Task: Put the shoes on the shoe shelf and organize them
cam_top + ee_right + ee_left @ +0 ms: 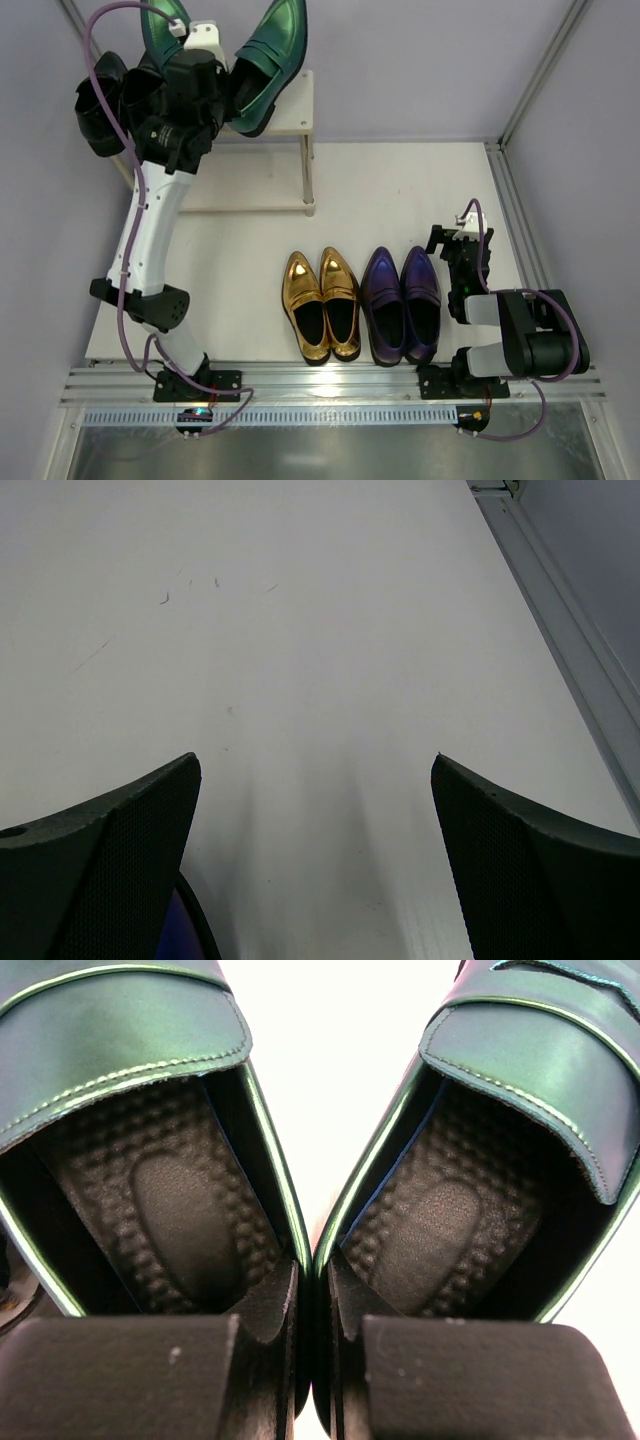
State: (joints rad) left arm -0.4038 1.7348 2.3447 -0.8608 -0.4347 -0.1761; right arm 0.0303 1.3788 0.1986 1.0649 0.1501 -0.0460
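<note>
My left gripper (200, 50) is shut on the inner heel walls of the two metallic green shoes (270, 60), pinching them together over the shoe shelf (296, 110). The left wrist view shows both green shoes (120, 1040) side by side, dark insoles up, with the gripper (315, 1320) clamped on their touching walls. The black pair (105, 100) sits at the shelf's left end, partly hidden by the arm. The gold pair (322, 303) and the purple pair (402, 303) stand on the table, toes away. My right gripper (455, 240) is open and empty, right of the purple pair; it also shows in the right wrist view (315, 770).
The shelf's lower board (250, 190) shows below the top board. A metal rail (515, 215) borders the table's right side and also shows in the right wrist view (560, 630). A sliver of purple shoe (185, 930) lies by the right gripper's left finger.
</note>
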